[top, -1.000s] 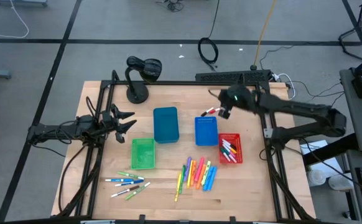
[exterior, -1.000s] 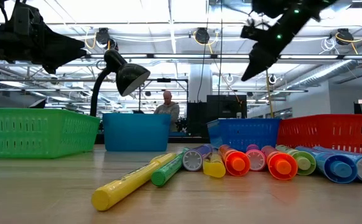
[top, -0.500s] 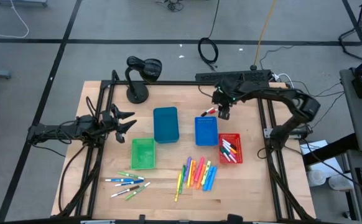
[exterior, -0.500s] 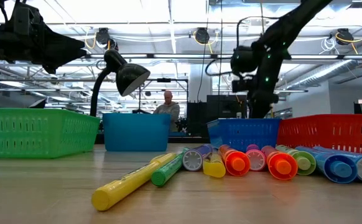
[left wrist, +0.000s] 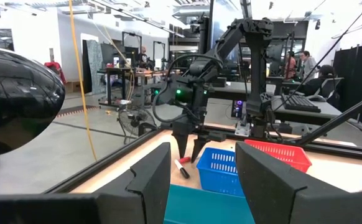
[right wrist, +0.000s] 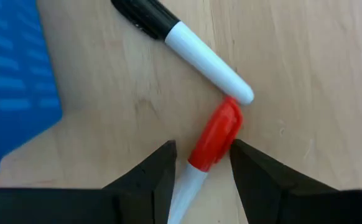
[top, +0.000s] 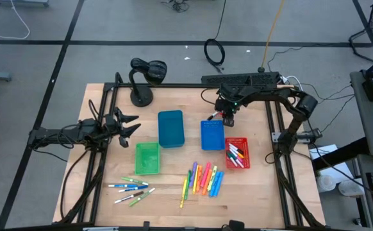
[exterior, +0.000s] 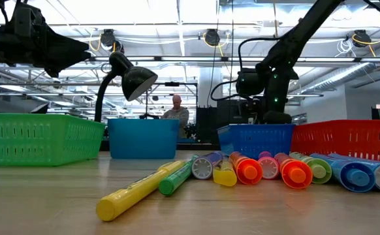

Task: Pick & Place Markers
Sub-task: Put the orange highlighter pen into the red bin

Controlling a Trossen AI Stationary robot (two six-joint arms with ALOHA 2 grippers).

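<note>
A pale wooden table (top: 174,186) stands in a bright workshop; a person (exterior: 175,108) sits far behind it. A black lamp (top: 145,77), a green bin (top: 147,158), two blue bins (top: 170,128) and a red bin (top: 237,153) share the top. Beside the right-hand blue bin lie two white markers, one red-capped (right wrist: 215,134), one black-capped (right wrist: 187,46), ends touching. The right gripper (right wrist: 199,165) hangs over the red cap, fingers apart on either side. The left gripper (top: 127,124) waits open at the left edge.

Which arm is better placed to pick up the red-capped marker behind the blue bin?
Right. Its end effector is open, straddling the red-capped marker; the left end effector waits far across the table.
</note>
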